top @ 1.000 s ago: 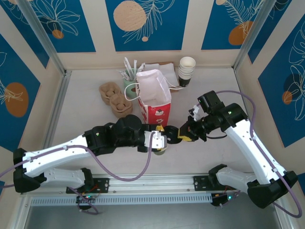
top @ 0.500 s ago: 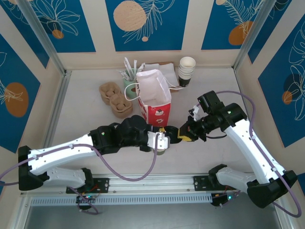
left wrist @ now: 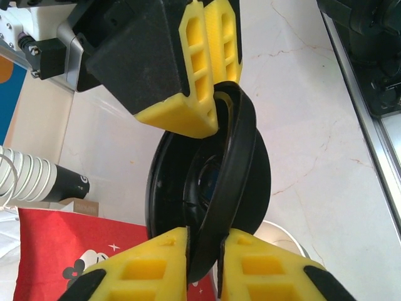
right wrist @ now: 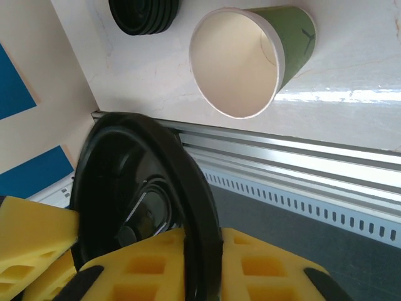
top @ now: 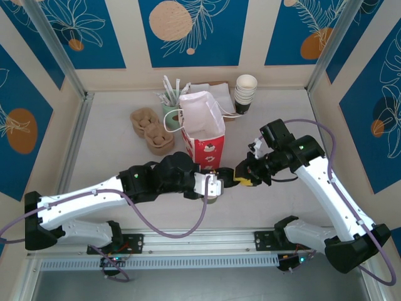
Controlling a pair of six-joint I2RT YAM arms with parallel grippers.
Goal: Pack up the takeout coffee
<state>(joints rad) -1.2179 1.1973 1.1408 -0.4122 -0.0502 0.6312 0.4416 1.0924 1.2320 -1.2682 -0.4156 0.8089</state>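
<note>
Left arm has slid a touch toward 3 o'clock since a second ago, and its pincer has narrowed onto the black lid! Now the takeout coffee cup: it stands uncovered on the tabletop, green body, pale inside showing. From above it sits right under the left wrist, at 6 o'clock of the red-and-white bag. The black lid is held on edge, off at 2 o'clock of the cup, and both arms have it. The left pincer's yellow pads are nearly together with the rim nipped between them. The right pincer is likewise almost closed on the opposite rim. Further out, a stack of black lids lies at 10 o'clock of the cup in the right wrist view. White cups are stacked at 1 o'clock of the bag, brown pulp carriers at 9 o'clock.
</note>
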